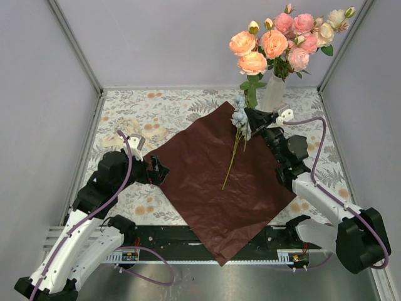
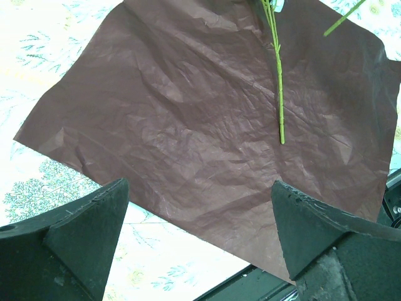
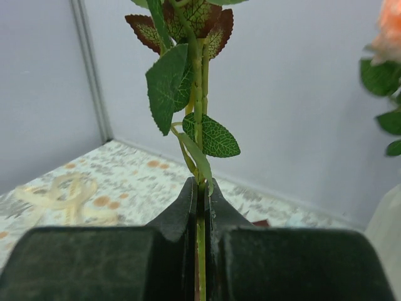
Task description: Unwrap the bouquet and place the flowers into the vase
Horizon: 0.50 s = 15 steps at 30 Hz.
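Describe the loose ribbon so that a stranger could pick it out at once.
Start at the dark red wrapping paper spread flat mid-table, then look past its left corner onto the floral tablecloth. There lies the cream ribbon, loose and curled; unlike the flat printed orange blooms around it, it is a plain pale strip.

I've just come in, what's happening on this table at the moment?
The right gripper is shut on a leafy green stem, holding it next to the vase, which already carries a bunch of pink and peach roses. The maroon wrapping paper lies spread flat on the table, and the cream ribbon lies loose beyond its left corner. The left gripper is open at the paper's left edge, holding nothing.
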Motion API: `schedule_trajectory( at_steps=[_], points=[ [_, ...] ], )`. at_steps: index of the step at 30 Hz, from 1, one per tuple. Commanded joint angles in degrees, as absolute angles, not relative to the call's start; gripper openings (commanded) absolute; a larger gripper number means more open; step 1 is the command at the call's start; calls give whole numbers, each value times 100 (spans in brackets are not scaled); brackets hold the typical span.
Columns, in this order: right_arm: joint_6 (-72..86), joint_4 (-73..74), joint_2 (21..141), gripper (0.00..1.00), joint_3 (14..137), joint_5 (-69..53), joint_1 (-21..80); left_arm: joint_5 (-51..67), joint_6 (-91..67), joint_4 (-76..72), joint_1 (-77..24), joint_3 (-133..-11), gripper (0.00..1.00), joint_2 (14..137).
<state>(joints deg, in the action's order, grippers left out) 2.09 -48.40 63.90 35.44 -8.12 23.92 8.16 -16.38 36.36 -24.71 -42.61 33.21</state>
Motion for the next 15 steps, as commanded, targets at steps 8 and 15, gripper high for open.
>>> schedule_trajectory(
  at_steps=[8,15],
  points=[
    [-1248,-6898,6240,0,3814,-403,1935,809,-1652,3393,-2496,-4289,99,3305],
    [-844,-7778,6741,0,4218,-545,1117,791,-1652,3401,-2496,-4298,99,3331]
  ],
)
